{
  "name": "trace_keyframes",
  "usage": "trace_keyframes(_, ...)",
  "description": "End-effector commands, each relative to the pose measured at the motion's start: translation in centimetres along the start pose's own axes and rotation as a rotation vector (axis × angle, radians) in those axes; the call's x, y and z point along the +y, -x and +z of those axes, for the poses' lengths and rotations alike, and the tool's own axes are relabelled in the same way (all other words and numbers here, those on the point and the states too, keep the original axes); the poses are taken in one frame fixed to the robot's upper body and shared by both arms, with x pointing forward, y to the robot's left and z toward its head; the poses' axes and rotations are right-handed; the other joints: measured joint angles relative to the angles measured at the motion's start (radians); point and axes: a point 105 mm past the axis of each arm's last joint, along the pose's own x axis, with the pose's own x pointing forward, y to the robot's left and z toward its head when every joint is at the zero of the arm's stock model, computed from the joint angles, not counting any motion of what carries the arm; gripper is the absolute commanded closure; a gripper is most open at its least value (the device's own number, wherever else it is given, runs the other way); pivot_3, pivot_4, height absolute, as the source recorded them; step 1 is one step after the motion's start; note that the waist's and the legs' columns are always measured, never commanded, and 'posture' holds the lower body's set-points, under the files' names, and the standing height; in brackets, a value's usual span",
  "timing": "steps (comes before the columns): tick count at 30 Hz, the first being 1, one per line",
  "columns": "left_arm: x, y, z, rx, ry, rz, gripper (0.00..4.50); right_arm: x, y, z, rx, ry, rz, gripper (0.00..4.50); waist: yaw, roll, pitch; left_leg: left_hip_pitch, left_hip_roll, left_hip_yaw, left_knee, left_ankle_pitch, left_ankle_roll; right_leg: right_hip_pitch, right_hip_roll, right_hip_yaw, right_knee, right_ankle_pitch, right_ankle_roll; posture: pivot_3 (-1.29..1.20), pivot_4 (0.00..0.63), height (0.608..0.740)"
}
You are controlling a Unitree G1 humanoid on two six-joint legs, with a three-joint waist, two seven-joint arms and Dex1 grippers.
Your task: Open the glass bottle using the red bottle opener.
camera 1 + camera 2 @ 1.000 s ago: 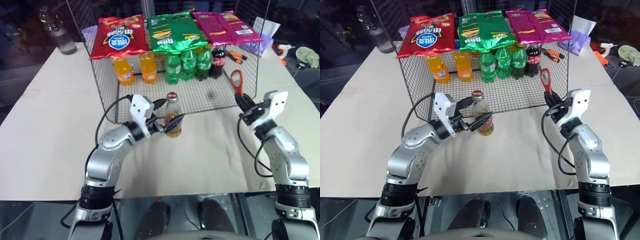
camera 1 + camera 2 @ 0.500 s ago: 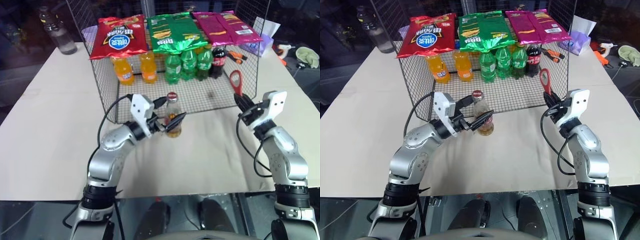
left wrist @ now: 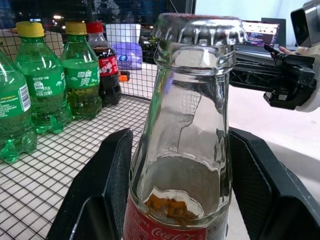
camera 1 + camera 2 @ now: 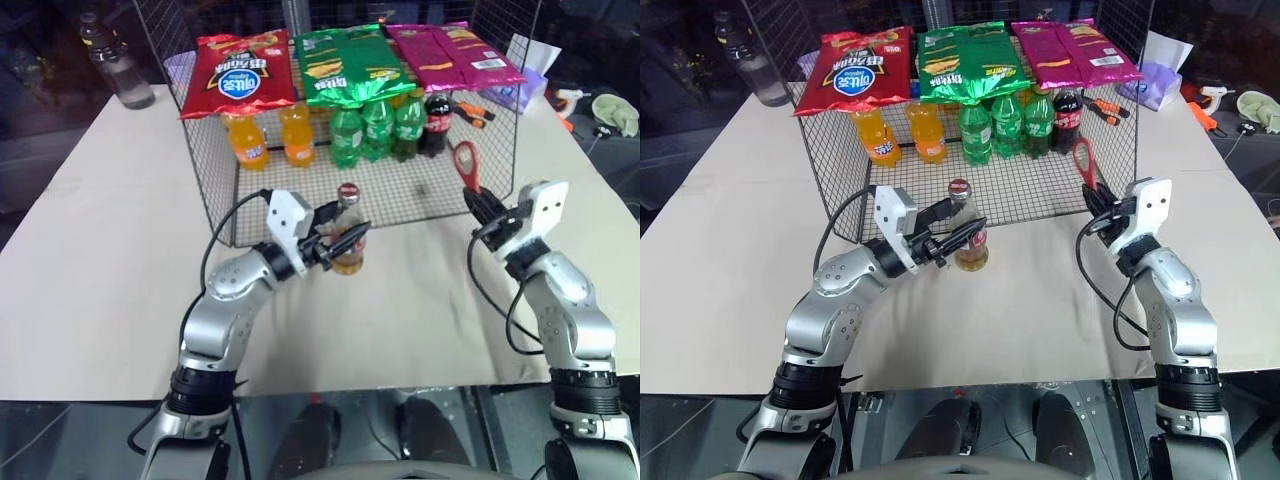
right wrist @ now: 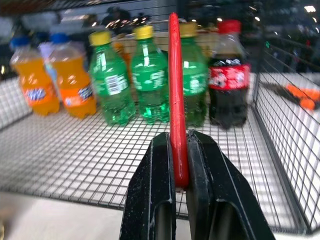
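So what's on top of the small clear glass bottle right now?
A crimped metal cap still sits on the small clear glass bottle; the rim beneath is covered.

On your beige counter (image 4: 90, 260) stands a black wire-mesh rack (image 4: 400, 190): orange (image 4: 246, 141), green (image 4: 346, 137) plastic soda bottles and one dark cola bottle (image 4: 437, 122) inside, red (image 4: 238, 72), green (image 4: 345, 64), magenta (image 4: 450, 52) snack bags on top.

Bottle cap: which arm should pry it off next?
Probably the right: its gripper already clamps the opener, head up. The left gripper straddles the bottle, steadying it.
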Motion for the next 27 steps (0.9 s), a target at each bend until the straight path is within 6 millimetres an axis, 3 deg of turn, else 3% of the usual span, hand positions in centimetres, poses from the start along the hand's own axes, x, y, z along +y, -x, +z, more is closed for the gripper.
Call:
trace_keyframes(1, 0.1, -0.1, 0.4, -0.012, -0.019, -0.002, 2.26, 3.6, -0.8, 4.2, -0.144, 0.323, 0.202, 4.50, -0.001, 0.000, 0.000, 0.000, 0.000, 0.000, 0.000, 0.000, 0.000, 0.000, 0.000, 0.000, 0.000, 0.000, 0.000, 0.00, 0.150, 0.740)
trace_keyframes(5, 0.1, -0.2, 0.3, -0.016, -0.015, -0.001, 2.26, 7.1, -0.8, 4.5, -0.211, 0.497, 0.360, 4.50, -0.001, 0.000, 0.000, 0.001, 0.001, 0.000, 0.000, 0.000, 0.000, 0.001, 0.001, 0.000, 0.000, 0.000, 0.000, 0.00, 0.150, 0.740)
trace_keyframes(9, 0.0, -0.2, 0.5, -0.030, -0.015, -0.001, 2.26, 9.1, -0.7, 3.5, -0.240, 0.583, 0.432, 4.50, 0.001, 0.000, 0.000, 0.001, 0.001, 0.000, 0.000, 0.000, 0.000, 0.001, 0.001, 0.000, 0.000, 0.000, 0.000, 0.00, 0.150, 0.740)
trace_keyframes(19, -0.5, 0.0, 0.8, -0.074, -0.003, -0.029, 2.26, 10.5, -1.5, 2.3, -0.260, 0.617, 0.455, 4.50, 0.004, 0.000, 0.000, 0.001, 0.000, 0.000, 0.000, 0.000, 0.000, 0.001, 0.000, 0.000, -0.001, 0.000, 0.000, 0.00, 0.150, 0.740)
trace_keyframes(27, -0.7, -0.4, 0.5, -0.086, 0.018, -0.037, 2.26, 11.4, -1.8, 0.2, -0.279, 0.649, 0.459, 4.50, 0.005, 0.000, 0.000, 0.002, 0.000, 0.000, -0.001, 0.000, 0.000, 0.002, 0.001, 0.000, -0.001, 0.000, 0.000, 0.00, 0.150, 0.740)
